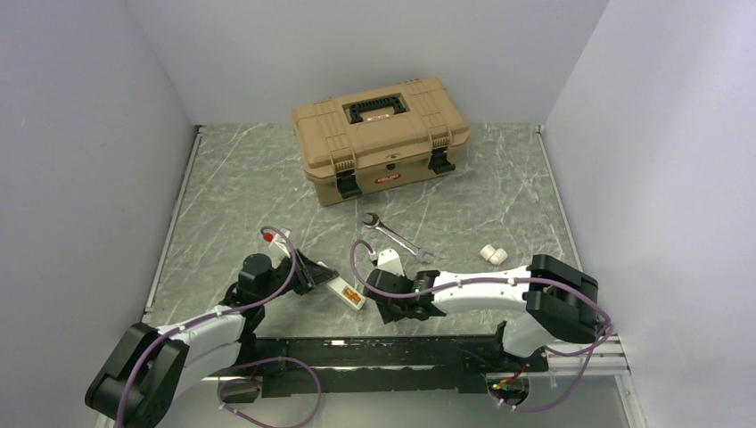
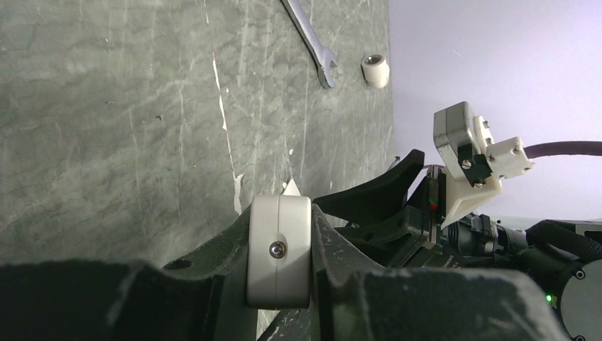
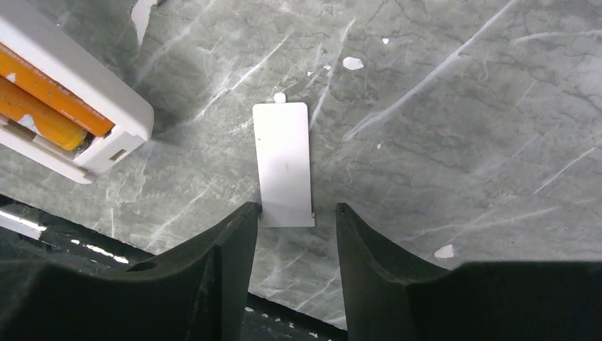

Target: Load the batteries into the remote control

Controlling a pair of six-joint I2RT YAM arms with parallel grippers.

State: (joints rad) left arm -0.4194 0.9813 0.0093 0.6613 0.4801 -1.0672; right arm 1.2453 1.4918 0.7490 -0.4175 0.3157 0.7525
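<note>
Right gripper (image 3: 294,213) hung with jaws parted astride the thin battery cover (image 3: 284,156); left gripper (image 2: 279,273) pinched the light, rigid, likely slick remote control (image 2: 279,227) by one end.

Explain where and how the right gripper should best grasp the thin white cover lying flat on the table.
Probably across its two long edges, at the near end, coming straight down: the cover lies flat, and its narrow width fits the open right gripper, whose fingers straddle that end.

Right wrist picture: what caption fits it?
Open black claw above a flat white rectangular cover on the grey marbled table, slim white remote control nearby.
</note>
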